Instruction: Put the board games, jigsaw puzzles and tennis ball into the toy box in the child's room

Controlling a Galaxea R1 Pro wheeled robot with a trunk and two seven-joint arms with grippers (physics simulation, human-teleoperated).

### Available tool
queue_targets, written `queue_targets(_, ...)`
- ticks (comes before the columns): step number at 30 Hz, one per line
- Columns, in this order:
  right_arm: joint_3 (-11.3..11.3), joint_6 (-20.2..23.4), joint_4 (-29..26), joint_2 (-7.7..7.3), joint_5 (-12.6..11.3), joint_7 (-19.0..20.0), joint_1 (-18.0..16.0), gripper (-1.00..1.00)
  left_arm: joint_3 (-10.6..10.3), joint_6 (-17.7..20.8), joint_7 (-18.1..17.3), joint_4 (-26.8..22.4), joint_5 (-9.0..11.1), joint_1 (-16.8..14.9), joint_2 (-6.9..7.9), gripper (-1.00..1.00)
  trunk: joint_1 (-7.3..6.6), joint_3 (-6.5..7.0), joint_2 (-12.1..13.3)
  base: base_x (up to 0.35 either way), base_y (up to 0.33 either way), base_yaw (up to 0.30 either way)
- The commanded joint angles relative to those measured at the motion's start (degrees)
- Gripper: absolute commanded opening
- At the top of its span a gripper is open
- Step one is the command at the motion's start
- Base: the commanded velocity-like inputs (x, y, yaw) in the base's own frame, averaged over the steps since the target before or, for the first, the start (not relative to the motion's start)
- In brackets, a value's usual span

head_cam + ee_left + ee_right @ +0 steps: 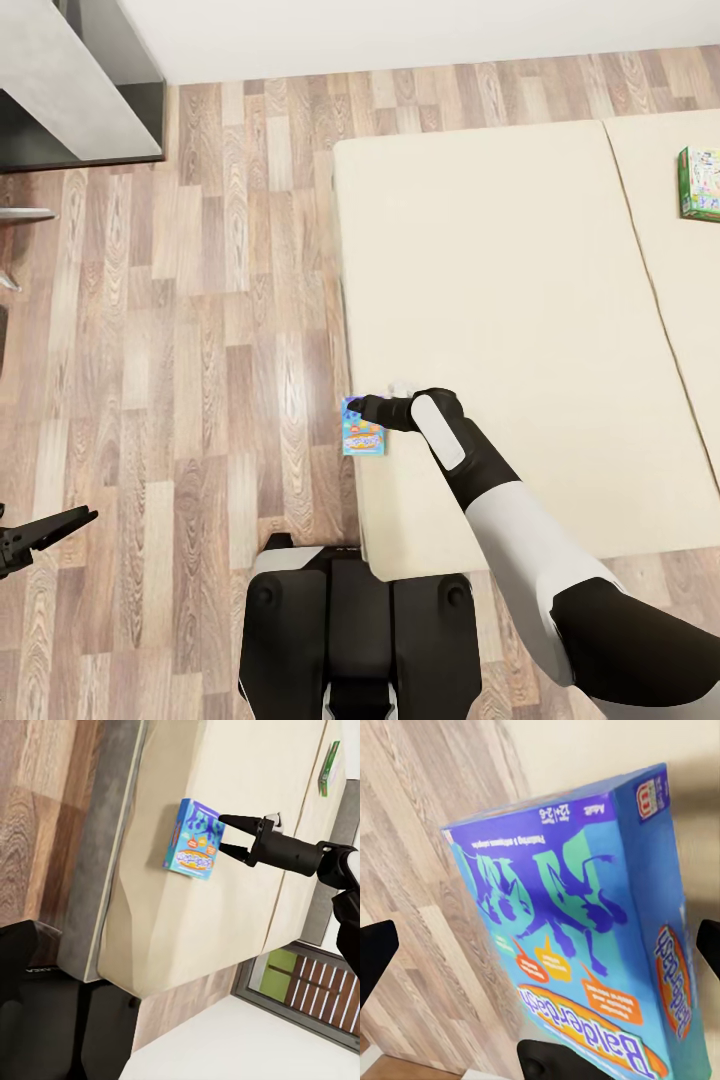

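Blue game (363, 438): bed (520, 300) edge, near corner; R tool (366, 411) fingers astride it, grip unconfirmed. Green game (699, 183): far bed edge. L tool (60, 527): narrow, over floor (200, 350).

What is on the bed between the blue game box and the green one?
Nothing. In the head view, only bare beige mattress and its seam lie between the blue board game at the bed's edge and the green-edged board game.

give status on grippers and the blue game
Right gripper open, fingers straddling blue game at bed edge. Left gripper idle over floor. Green game far side.
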Motion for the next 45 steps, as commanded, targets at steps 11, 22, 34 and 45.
queue_targets(11,0.06,0.14,-0.06,0.00,-0.57,-0.48,-0.02,1.00,0.01,0.61,-0.27,0.00,-0.09,-0.02,0.01,1.00,0.04,-0.06,-0.09,0.000,0.028,0.000)
queue_targets(22,0.05,0.03,-0.06,0.00,-0.57,-0.53,-0.02,1.00,0.01,0.61,-0.27,0.00,-0.09,-0.02,0.01,1.00,0.04,-0.06,-0.09,0.000,0.000,0.000)
queue_targets(34,0.06,0.02,-0.06,0.00,-0.57,-0.56,-0.02,1.00,0.05,0.61,-0.27,0.00,-0.09,-0.02,0.01,1.00,0.04,-0.06,-0.09,0.000,0.000,0.000)
queue_targets(45,0.05,0.01,-0.06,0.00,-0.57,-0.63,-0.02,1.00,0.09,0.61,-0.27,0.00,-0.09,-0.02,0.01,1.00,0.04,-0.06,-0.09,0.000,0.000,0.000)
